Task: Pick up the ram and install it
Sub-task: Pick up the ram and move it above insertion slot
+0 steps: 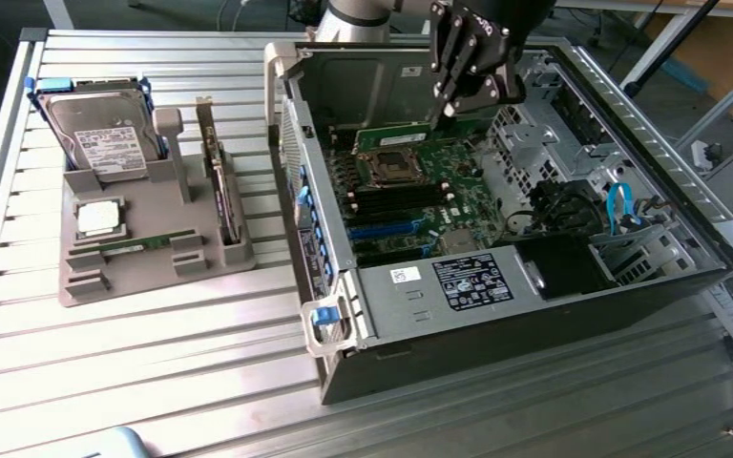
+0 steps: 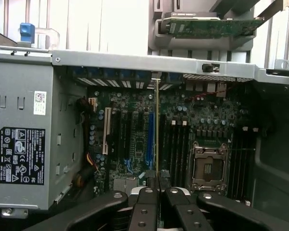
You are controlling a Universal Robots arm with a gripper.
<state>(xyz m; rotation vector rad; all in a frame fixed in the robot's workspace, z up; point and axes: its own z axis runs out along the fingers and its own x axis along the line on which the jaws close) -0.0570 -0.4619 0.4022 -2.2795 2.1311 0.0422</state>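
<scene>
My gripper is shut on the ram. In the wrist view the ram shows edge-on as a thin green-gold stick running out from between the fingers. It hangs over the motherboard, close to the dark memory slots beside the processor socket. In the exterior view the gripper is over the open computer case, above the far part of the motherboard. A second ram stick lies in the grey holder on the exterior view's left.
The holder also carries a hard drive, a square silver processor chip and an upright expansion card. Inside the case are a power supply, blue cables and drive bays. The slatted metal table surrounds everything.
</scene>
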